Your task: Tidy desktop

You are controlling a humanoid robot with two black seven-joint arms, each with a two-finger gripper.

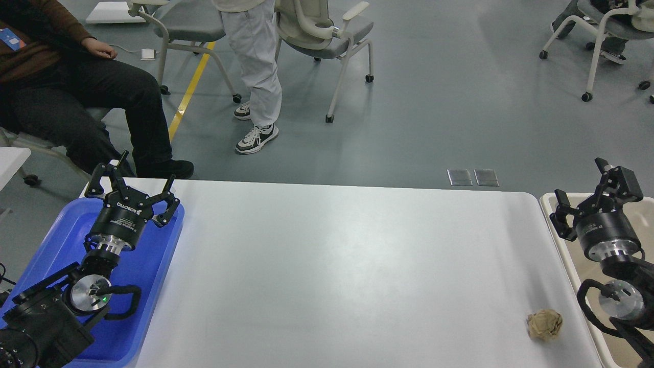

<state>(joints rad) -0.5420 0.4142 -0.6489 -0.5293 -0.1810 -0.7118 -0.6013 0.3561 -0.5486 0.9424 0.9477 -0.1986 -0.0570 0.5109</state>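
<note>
The white desktop (337, 266) fills the middle of the head view. A crumpled brown paper ball (544, 325) lies on it near the front right corner. My left gripper (134, 185) is open and empty above the far end of the blue tray (153, 266) at the left. My right gripper (592, 190) is open and empty above the beige bin (554, 200) at the right, well behind the paper ball.
Beyond the table's far edge, one person sits at the far left (76, 97) and another stands (255, 76). Wheeled chairs (327, 36) stand on the grey floor behind. A small white table corner (10, 158) shows at the left edge.
</note>
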